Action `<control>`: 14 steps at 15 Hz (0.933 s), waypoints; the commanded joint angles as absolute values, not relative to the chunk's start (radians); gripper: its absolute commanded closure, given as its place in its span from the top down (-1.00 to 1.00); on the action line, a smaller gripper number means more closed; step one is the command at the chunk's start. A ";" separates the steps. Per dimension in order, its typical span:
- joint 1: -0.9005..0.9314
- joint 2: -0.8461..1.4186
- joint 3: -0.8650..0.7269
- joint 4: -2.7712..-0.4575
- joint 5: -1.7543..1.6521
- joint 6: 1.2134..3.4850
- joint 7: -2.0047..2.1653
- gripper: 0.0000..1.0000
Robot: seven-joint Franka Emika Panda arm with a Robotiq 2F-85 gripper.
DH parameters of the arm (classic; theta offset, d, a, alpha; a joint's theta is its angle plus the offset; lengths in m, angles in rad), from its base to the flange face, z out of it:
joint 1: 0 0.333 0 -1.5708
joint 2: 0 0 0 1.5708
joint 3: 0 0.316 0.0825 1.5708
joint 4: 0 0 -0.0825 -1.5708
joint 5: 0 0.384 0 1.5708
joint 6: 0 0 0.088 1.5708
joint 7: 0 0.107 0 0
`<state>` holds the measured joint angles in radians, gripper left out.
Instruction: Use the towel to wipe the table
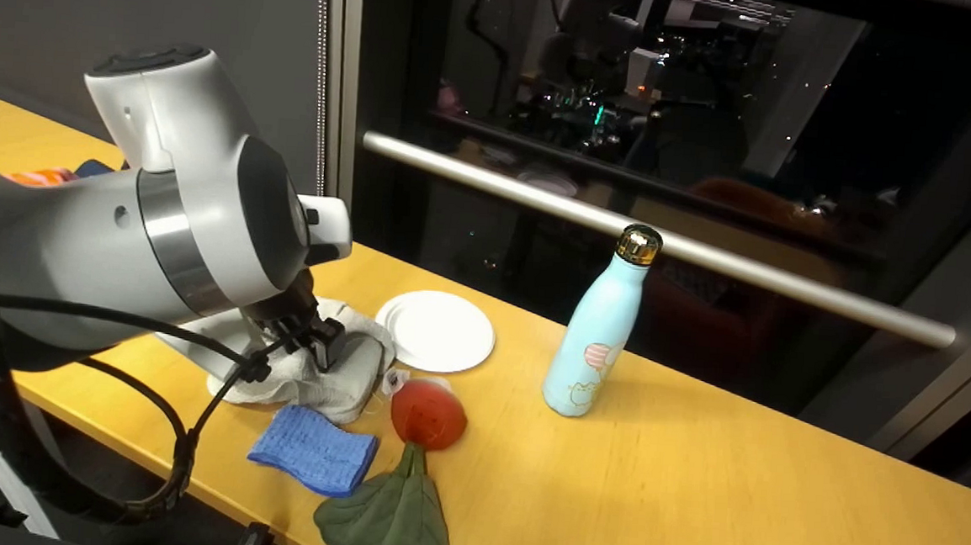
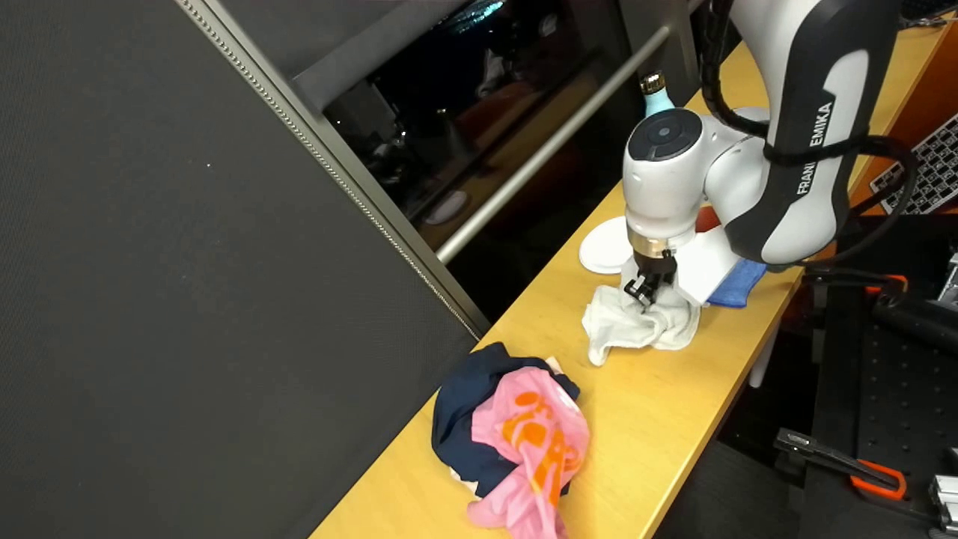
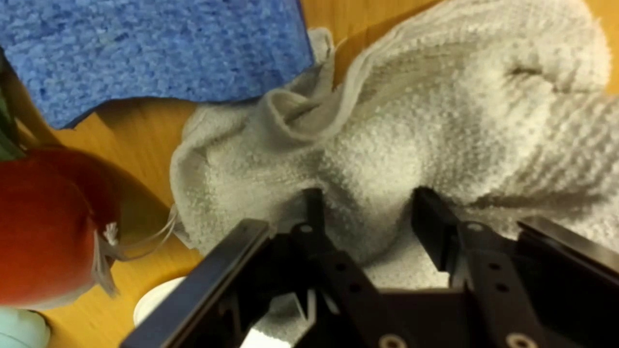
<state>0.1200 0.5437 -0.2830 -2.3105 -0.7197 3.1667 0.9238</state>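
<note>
The towel [image 3: 483, 125] is reached but seemingly ungripped: the gripper [image 3: 368, 200] stands partly spread astride a fold, so grasping it and wiping the surface [image 1: 717, 489] likely remain.

As I face the window [image 1: 925, 122], towel [image 1: 356, 383] on the table [image 1: 675, 486], plate [image 1: 437, 331] just to its right, bottle [image 1: 592, 346] farther right, sponge cloth [image 1: 314, 449] before the towel, apparently touching it, stuffed vegetable [image 1: 409, 487] right of the sponge cloth, clothes [image 2: 535, 434] far left
</note>
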 commanded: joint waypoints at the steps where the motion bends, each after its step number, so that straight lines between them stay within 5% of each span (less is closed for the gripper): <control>1: 0.108 0.586 -0.285 -2.301 -0.709 3.188 0.938 -0.60; 4: 0.078 0.560 -0.221 -2.336 -0.709 3.179 0.922 -0.97; 14: 0.014 0.660 -0.080 -2.103 -0.612 3.015 0.895 -0.96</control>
